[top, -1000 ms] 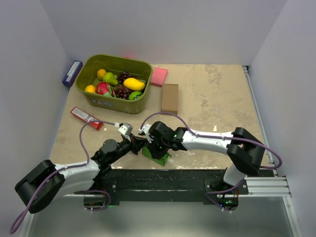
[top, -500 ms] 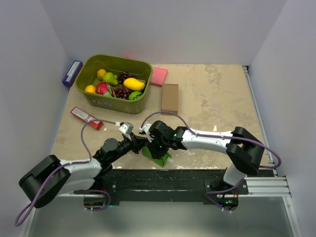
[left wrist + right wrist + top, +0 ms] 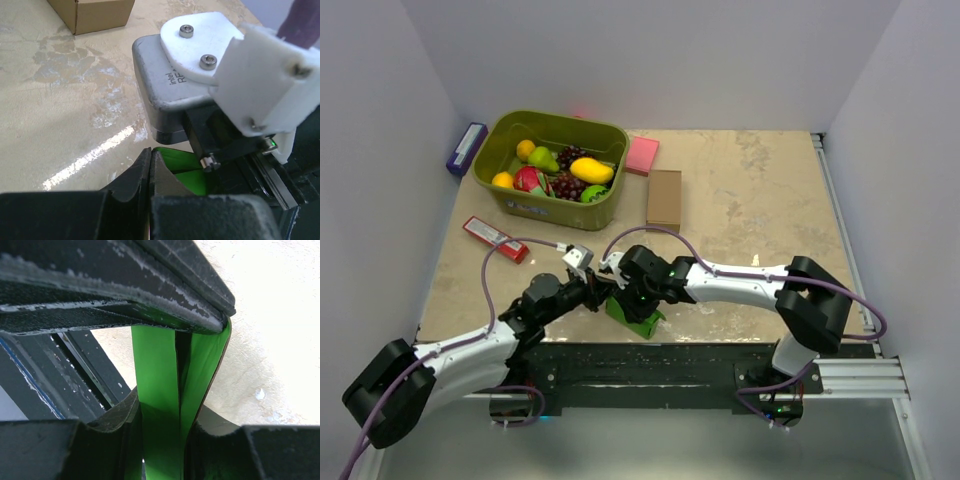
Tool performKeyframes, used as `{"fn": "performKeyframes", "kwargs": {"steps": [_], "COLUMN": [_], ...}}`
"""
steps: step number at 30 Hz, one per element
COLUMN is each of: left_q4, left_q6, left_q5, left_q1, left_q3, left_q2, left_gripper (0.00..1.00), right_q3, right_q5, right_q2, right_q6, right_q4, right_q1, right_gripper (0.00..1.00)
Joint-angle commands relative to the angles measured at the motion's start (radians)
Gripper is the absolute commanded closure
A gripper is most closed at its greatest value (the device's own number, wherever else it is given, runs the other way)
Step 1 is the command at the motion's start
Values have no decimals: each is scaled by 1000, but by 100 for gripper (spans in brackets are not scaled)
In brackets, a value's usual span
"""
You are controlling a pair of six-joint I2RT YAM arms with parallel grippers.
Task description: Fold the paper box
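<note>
The paper box, a folded green block at the table's near edge, is being gripped between the right gripper's part-open fingers. The left gripper is being held fully closed, empty, just beside it.

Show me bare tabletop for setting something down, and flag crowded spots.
Widest bare stretch: the table right of the brown cardboard box, beyond the right arm. Smaller patch: near left, in front of the red packet. Crowded: the far left around the fruit bin and pink pad, and near centre at the paper box.
</note>
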Motion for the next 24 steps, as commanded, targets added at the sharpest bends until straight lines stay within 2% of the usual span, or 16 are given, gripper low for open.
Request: {"fn": "performKeyframes", "kwargs": {"steps": [1,14,20,24], "left_q4": [5,-75,-91,-103], "left_q6": [-1,-22,-21,-10], "left_q5": [197,205,219,202], "left_q1": [-14,-11,-11,-13], "left_q3": [87,111,15,-40], "left_q2": [-55,-137,-189,-192], "left_gripper": [100,100,100,100], "right_q3": [-61,-64,-30,10], "right_q5": [139,208,263,285], "right_q2": [97,88,79,67], "right_q6": [37,59,60,66], "right_q4": [-73,-82,-95,-96], "right_q1": [-23,-22,-23,-25], "right_gripper": [100,100,100,95]}}
